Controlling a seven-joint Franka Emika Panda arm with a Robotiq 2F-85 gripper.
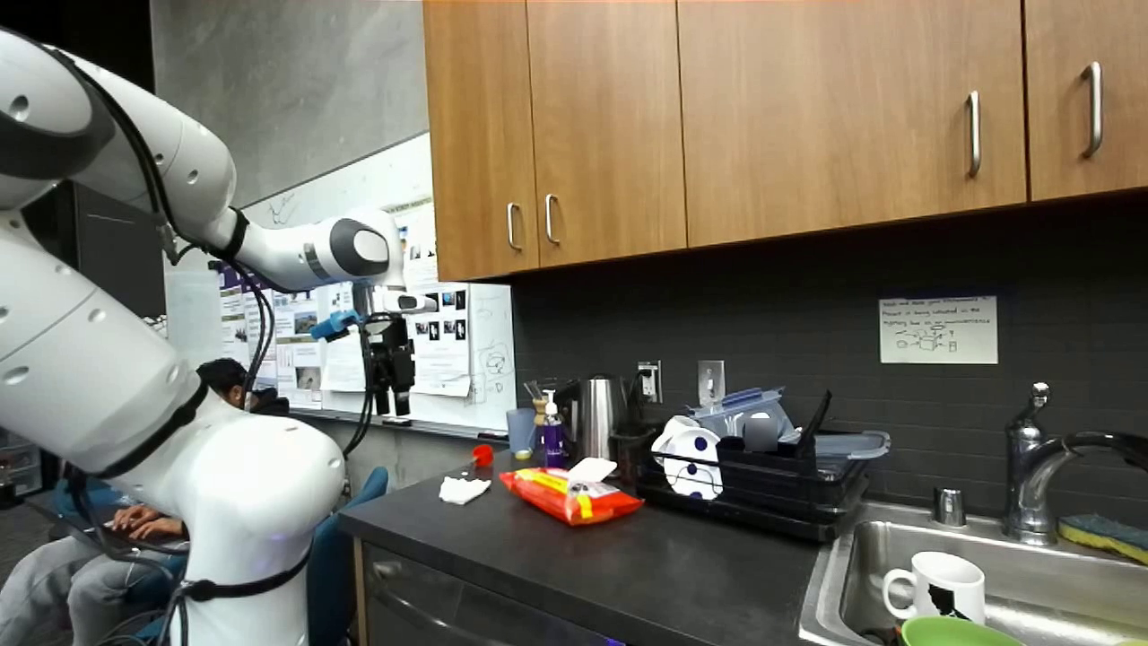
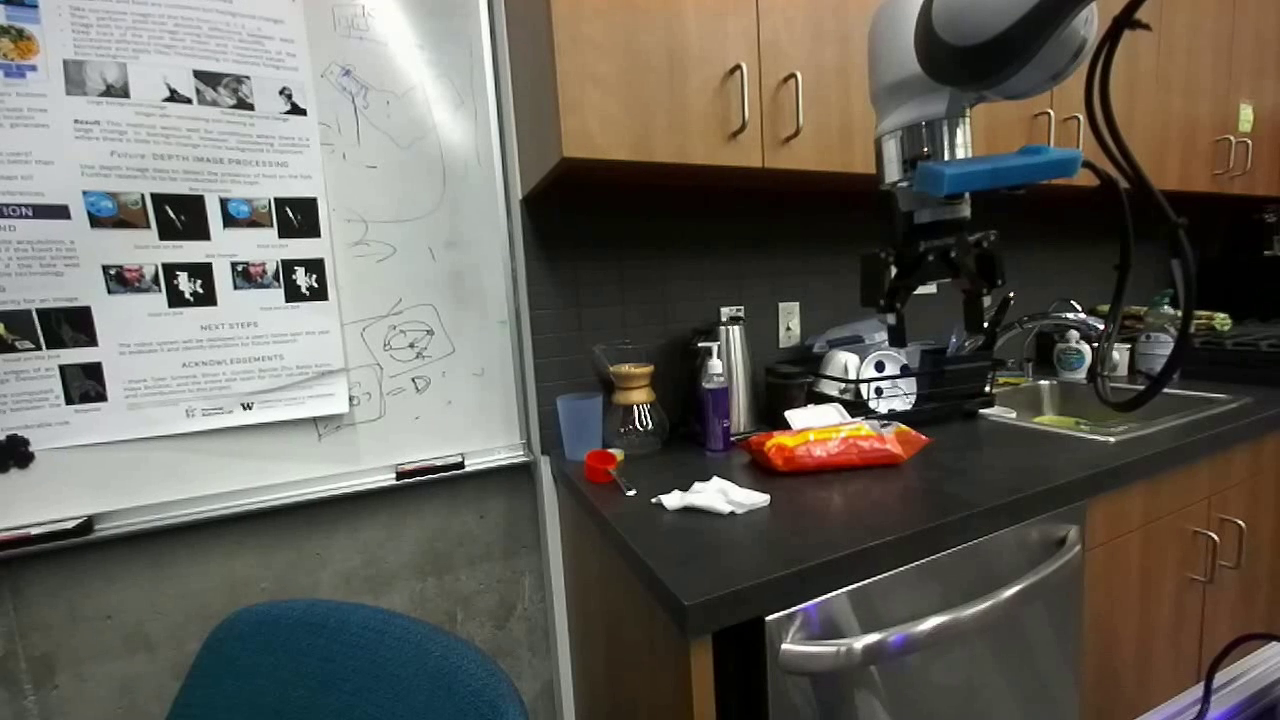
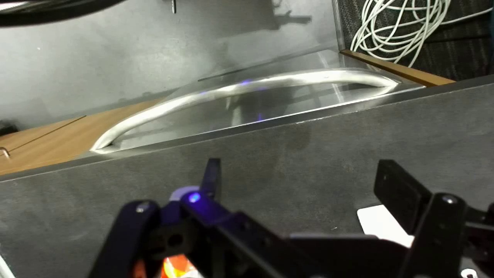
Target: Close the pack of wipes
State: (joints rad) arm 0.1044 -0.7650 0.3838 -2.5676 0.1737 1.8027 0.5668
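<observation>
The counter [image 2: 850,520] carries the pack of wipes [image 1: 560,502], which lies flat near the dish rack [image 1: 762,511]. The gripper [image 3: 299,173] hangs above the counter, apart from the pack, jaws wide and nothing between them. The white lid [image 1: 593,469] of the pack is raised and tilted in both exterior views; closing appears not yet begun.

Recommended procedure: bring the fingers [image 3: 397,191] together before contact, to form one blunt tool. Approach from behind the raised lid, sweep it over, then press straight down at its centre. Confirm the hinge side first; it cannot be told here. Use moderate force: the soft pack is likely to yield or slide.

Labels: the poster [image 2: 175,220] reads "DEPTH IMAGE PROCESSING", "NEXT STEPS" and "ACKNOWLEDGEMENTS". The handwritten note [image 1: 938,329] is too small to read reliably. No brand is legible on the pack.
</observation>
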